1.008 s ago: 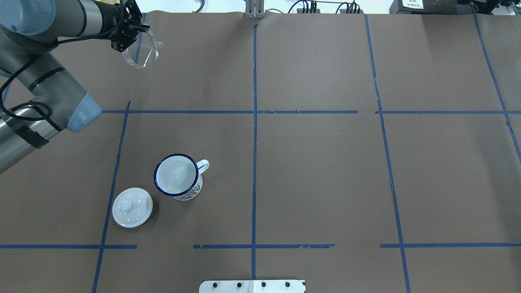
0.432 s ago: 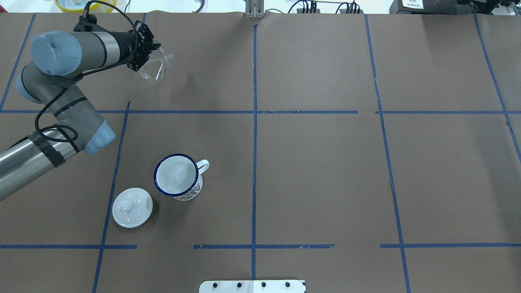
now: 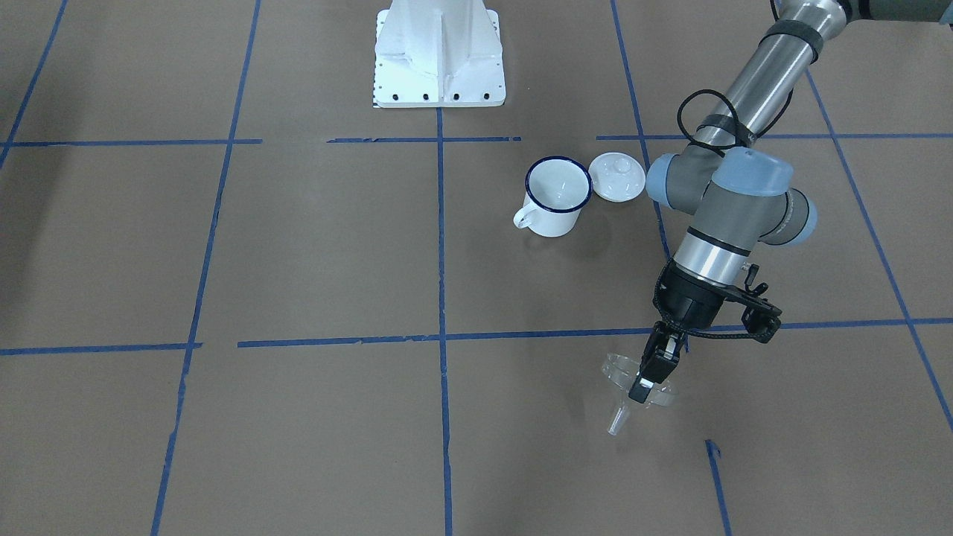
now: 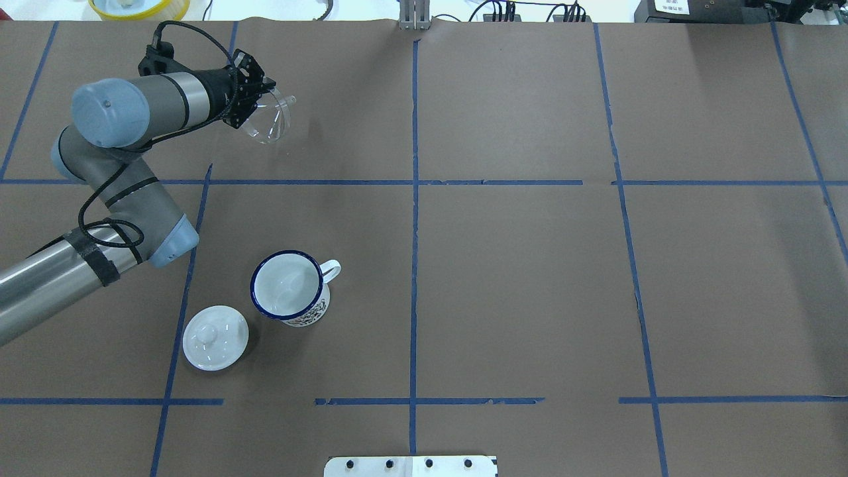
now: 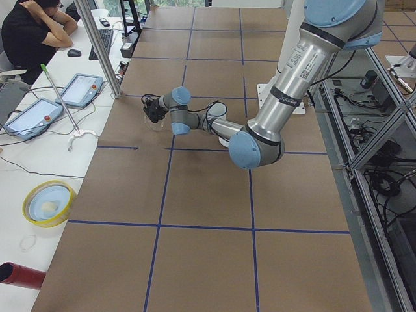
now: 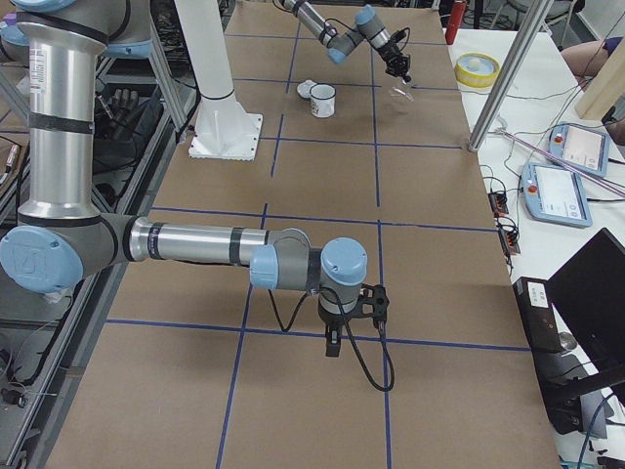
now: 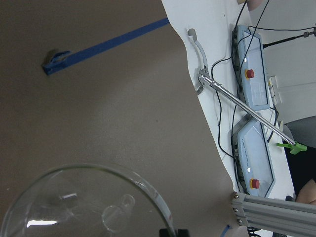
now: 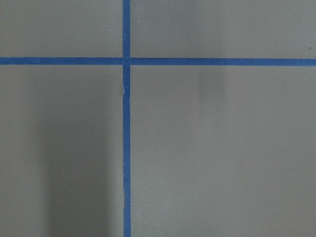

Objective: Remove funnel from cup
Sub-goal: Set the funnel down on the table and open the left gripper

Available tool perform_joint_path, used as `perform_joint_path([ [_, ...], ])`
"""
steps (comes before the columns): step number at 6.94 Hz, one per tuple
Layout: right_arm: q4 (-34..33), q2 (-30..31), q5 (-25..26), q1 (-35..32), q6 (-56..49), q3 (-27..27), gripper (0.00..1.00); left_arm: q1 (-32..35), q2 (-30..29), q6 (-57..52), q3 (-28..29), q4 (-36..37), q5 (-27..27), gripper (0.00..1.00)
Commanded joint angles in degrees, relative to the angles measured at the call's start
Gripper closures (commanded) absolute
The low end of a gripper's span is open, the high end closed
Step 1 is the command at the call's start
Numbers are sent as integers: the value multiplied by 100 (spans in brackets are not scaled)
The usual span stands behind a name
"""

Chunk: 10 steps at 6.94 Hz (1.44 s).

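My left gripper (image 4: pixel 260 99) is shut on the rim of the clear funnel (image 4: pixel 269 120) and holds it tilted just above the paper at the table's far left. In the front-facing view the gripper (image 3: pixel 646 376) holds the funnel (image 3: pixel 624 372) with its spout pointing down. The left wrist view shows the funnel's bowl (image 7: pixel 89 207) from inside. The white mug with a blue rim (image 4: pixel 289 286) stands upright and empty, well apart from the funnel; it also shows in the front-facing view (image 3: pixel 555 195). My right gripper (image 6: pixel 333 344) hangs over bare paper far to the right; I cannot tell its state.
A white lid with a knob (image 4: pixel 215 336) lies just left of the mug. The table's far edge, with operator tablets (image 7: pixel 252 44) beyond it, is close to the funnel. A yellow bowl (image 4: pixel 129 6) sits past the far left corner. The robot's base (image 3: pixel 439 52) stands at the near edge.
My left arm has carried the funnel rightward and toward the robot, from the far left corner further onto the table. The mug and lid have not moved.
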<state>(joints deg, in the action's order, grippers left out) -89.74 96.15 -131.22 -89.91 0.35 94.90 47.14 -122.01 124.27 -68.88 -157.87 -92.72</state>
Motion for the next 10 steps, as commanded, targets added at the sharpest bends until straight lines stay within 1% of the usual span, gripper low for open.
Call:
perform_joint_path([
  [1,0,0,0,0,0,3,0,-38,-7,-16,164,-218,8,0],
  [2,0,0,0,0,0,3,0,-29,-7,-60,112,-201,-18,0],
  [3,0,0,0,0,0,-6,0,32,80,-147,-159,-79,-270,0],
  [4,0,0,0,0,0,3,0,50,473,-549,-753,714,-986,0],
  [5,0,0,0,0,0,3,0,111,720,-1066,-1438,1697,-1472,0],
  [6,0,0,0,0,0,3,0,164,1036,-1819,-2245,3160,-2156,0],
  [7,0,0,0,0,0,3,0,190,1318,-2636,-3149,4758,-2328,0],
  [8,0,0,0,0,0,3,0,199,1555,-3097,-3785,5783,-2329,0],
  [9,0,0,0,0,0,3,0,95,2028,-3093,-4339,6063,-2277,0],
  [10,0,0,0,0,0,3,0,-350,2537,-3049,-4789,6066,-2242,0],
])
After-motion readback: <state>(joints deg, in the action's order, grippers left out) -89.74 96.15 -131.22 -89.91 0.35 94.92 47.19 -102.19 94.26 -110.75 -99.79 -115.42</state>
